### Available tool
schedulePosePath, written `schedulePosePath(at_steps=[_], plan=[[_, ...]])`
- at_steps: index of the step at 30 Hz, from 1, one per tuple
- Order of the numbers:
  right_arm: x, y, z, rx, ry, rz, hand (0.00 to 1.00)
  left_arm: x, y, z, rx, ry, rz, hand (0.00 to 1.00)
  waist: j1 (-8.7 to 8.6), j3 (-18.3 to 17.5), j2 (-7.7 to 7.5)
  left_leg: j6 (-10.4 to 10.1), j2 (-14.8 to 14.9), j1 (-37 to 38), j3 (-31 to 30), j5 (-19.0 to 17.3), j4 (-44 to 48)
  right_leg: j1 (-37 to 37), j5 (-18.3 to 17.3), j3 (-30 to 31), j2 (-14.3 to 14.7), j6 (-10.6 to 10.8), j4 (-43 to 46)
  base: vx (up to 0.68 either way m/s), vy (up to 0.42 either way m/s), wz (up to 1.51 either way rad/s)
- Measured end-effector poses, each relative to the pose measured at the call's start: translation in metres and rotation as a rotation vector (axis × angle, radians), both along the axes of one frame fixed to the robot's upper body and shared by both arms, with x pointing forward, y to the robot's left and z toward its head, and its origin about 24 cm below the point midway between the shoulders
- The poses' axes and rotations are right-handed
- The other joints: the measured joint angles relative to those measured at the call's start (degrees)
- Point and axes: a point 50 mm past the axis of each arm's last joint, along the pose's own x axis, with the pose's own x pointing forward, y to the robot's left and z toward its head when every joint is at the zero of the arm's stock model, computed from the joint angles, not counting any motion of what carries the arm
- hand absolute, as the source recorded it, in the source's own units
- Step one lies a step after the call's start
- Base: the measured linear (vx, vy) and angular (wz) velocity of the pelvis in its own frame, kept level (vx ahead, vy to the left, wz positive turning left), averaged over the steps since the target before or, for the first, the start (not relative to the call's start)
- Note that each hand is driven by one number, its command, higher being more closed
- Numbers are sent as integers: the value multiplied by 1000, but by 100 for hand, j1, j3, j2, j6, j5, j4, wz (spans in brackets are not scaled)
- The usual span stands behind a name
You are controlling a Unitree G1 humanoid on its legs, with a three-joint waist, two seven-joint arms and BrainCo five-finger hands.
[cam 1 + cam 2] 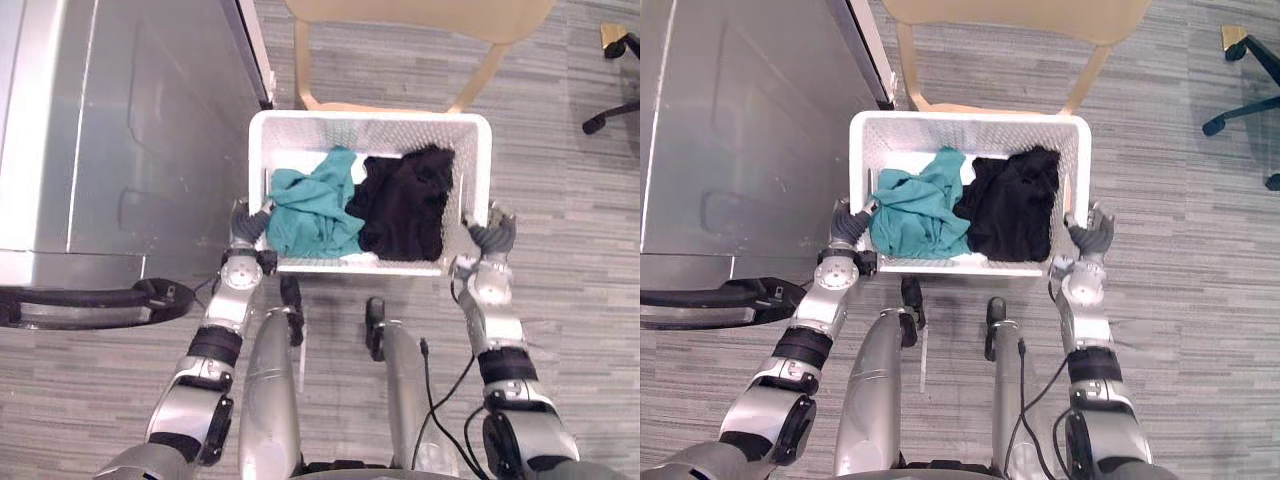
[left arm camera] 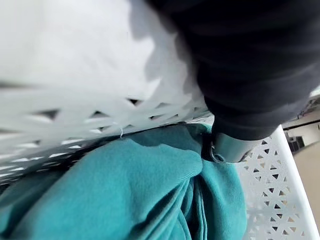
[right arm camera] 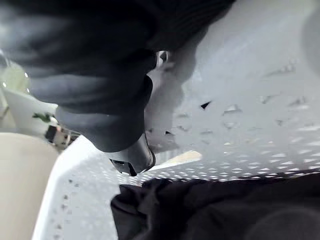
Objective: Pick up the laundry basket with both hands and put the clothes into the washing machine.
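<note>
Grey striped floor [image 1: 580, 250] runs under everything I can see from the head camera. Nearest me, my left hand [image 1: 246, 228] is clamped on the near left corner of the basket [image 1: 370, 120]. Its wrist view shows the thumb [image 2: 230, 147] hooked over the rim and touching the teal top [image 1: 315, 205]. My right hand [image 1: 490, 238] grips the near right corner the same way, with its thumb [image 3: 132, 160] curled inside the white perforated wall just beside the black top [image 1: 405, 200].

Both tops lie inside the basket, teal on the left and black on the right, touching in the middle. The basket is lifted off the floor.

Beyond it, just past the far rim, stands a wooden chair [image 1: 420, 15]. The washer [image 1: 130, 130] fills the left side, its silver body just beside the basket's far left corner. A dark curved part [image 1: 80, 300], possibly its door, lies near my left arm.
</note>
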Motion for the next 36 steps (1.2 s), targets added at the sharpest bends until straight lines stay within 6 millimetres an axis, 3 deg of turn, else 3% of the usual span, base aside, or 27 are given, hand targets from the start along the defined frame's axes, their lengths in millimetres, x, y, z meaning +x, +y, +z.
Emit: schedulePosePath(at_steps=[5, 9, 14, 19, 21, 25, 32, 35, 36], plan=[[-3, 17, -10, 97, -4, 8, 0, -1, -13, -2, -61, 0, 33, 0, 99, 6, -11, -42, 12, 44, 12, 28, -103, 73, 63, -36, -19, -34, -98, -24, -2, 6], [-26, 27, -21, 127, -11, 25, 0, -10, -15, -1, -60, -26, 42, 0, 86, 241, -128, -62, 11, 404, 53, 46, -107, 433, 70, -35, -52, -4, -124, 58, -1, -1], [-56, 18, -35, 79, 8, -19, 0, -34, -16, 0, -55, -94, 46, 0, 90, 280, -147, -19, -18, 633, 78, 59, -82, 707, 47, -62, -103, -5, -193, 121, 12, 1], [-73, 15, -27, -24, -32, -23, 0, -56, -10, -8, -73, -119, 60, 0, 107, 280, -146, -33, -19, 903, 51, 24, -97, 990, -84, -139, -121, -65, -189, 62, -23, 6], [-82, 12, -33, -51, -13, -15, 0, -66, -6, -10, -81, -148, 61, 0, 147, 279, -146, -69, -23, 1110, 71, 3, -221, 1155, -134, -142, -122, -113, -212, -6, -53, 2], [-93, 13, -46, -89, 42, 11, 0, -72, -8, -12, -98, -172, 4, 0, 233, 276, -145, -77, -24, 1327, 87, 6, -362, 1346, -176, -150, -113, -156, -302, -2, -9, 0], [-100, 19, -42, -148, 33, 75, 0, -75, -14, -18, -82, -146, -55, 0, 238, 190, -147, -80, -20, 1487, 168, 14, -446, 1525, -128, -165, -142, -88, -470, 38, 22, -2], [-105, 20, -48, -150, 55, 100, 0, -82, -11, -29, -74, -106, -44, 0, 239, 86, -153, -52, -42, 1691, 170, 23, -474, 1744, -125, -231, -178, -80, -502, 79, 4, 6], [-109, 20, -56, -146, 86, 118, 0, -87, -9, -39, -75, -72, -43, 0, 240, -96, -150, -61, -55, 1742, 152, 14, -526, 1826, -136, -277, -191, -76, -568, 113, -6, 15]])
